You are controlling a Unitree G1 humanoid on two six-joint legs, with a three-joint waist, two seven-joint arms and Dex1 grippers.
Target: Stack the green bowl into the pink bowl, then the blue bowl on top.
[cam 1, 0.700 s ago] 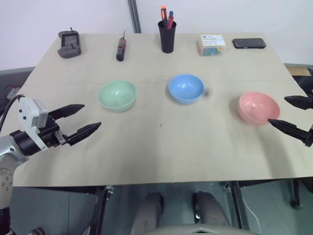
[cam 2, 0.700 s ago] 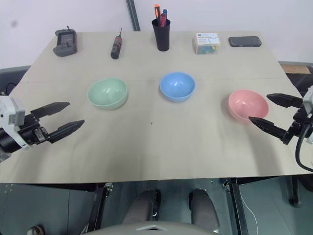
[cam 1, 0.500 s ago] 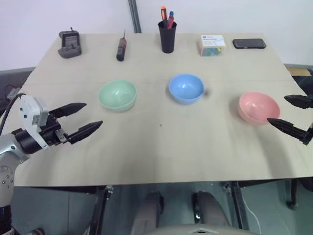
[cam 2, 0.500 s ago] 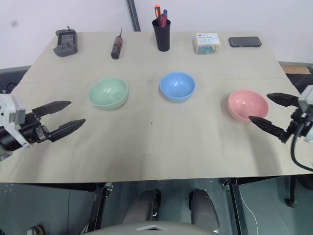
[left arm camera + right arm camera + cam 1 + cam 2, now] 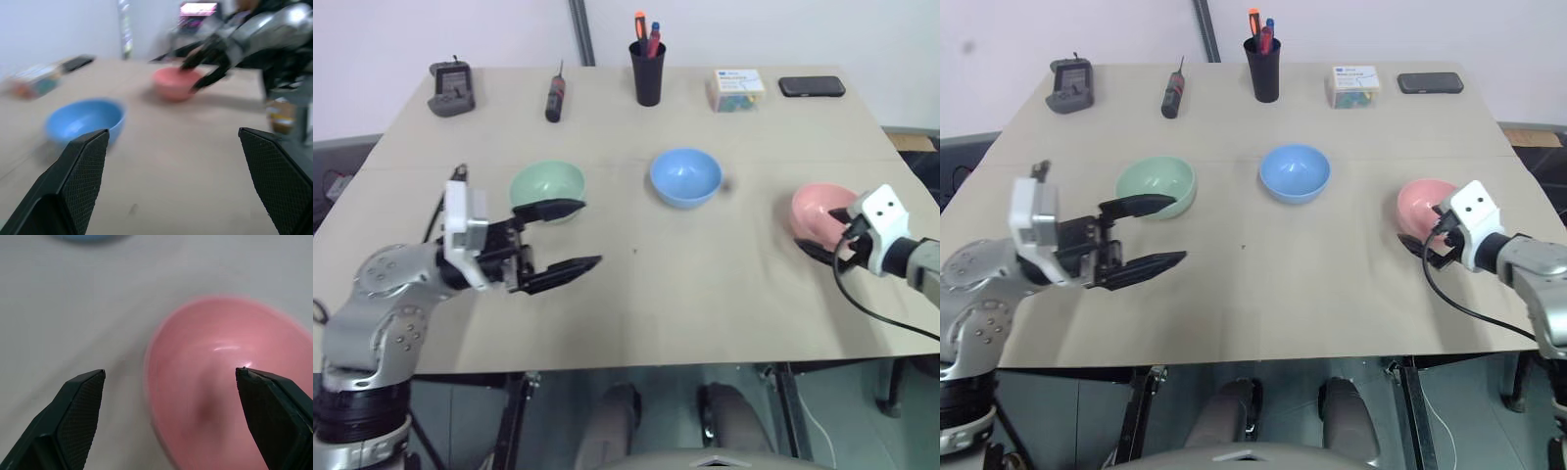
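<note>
The green bowl (image 5: 546,186) sits left of centre on the table, the blue bowl (image 5: 685,176) in the middle and the pink bowl (image 5: 820,208) at the right. My left gripper (image 5: 590,233) hovers open and empty at the green bowl's near side, pointing right; its upper finger overlaps that bowl's near rim. Along its fingers the left wrist view shows the blue bowl (image 5: 83,120) and the pink bowl (image 5: 176,83). My right gripper (image 5: 816,233) is open at the pink bowl (image 5: 230,382), one finger over the inside and the other outside the near rim.
Along the far edge of the table (image 5: 705,294) stand a black device (image 5: 452,88), a screwdriver (image 5: 555,98), a black pen cup (image 5: 648,73), a small box (image 5: 738,88) and a phone (image 5: 813,86). Bare tabletop lies between the bowls and the near edge.
My left arm has swung in from the table's left edge to the near side of the green bowl. My right gripper has moved in from the right edge onto the pink bowl's rim.
</note>
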